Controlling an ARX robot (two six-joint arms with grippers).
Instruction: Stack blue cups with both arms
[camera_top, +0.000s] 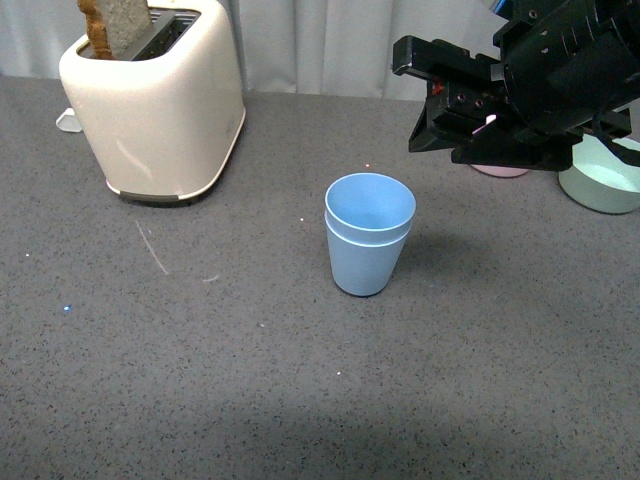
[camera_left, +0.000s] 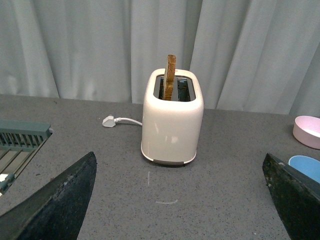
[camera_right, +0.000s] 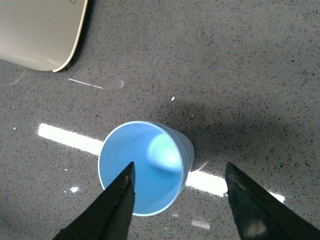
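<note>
Cups (camera_top: 369, 235) stand nested near the middle of the grey tabletop (camera_top: 200, 400), upright. Only the double rim in the front view shows that there are two, since the lower one hides most of the inner one. In the left wrist view just a sliver of blue rim (camera_left: 306, 167) shows, cut off by the picture edge and a dark finger (camera_left: 295, 200).

One tool, the right one (camera_top: 430, 100), appears in the front view, raised above the tabletop behind and to the right of the cups, touching nothing; its arm runs out of the picture. From its own camera its two fingers (camera_right: 117, 210) stand wide apart with the cup mouth below them, nothing clamped. The left tool (camera_left: 177, 190) is seen only from its own wrist camera, as two blurred finger ends spread far apart and holding nothing.

The right tool hides most of one pink bowl (camera_top: 500, 171). One green bowl (camera_top: 605, 180) beside it is partly covered and cut by the edge. One cream toaster (camera_top: 155, 95) stands well to the left of the cups, with one slice of bread (camera_top: 120, 25) sticking up, its top cropped. One white plug (camera_left: 109, 121) lies beside the toaster. A grey rack (camera_left: 22, 140) is cut off at the edge, too little to make out.
</note>
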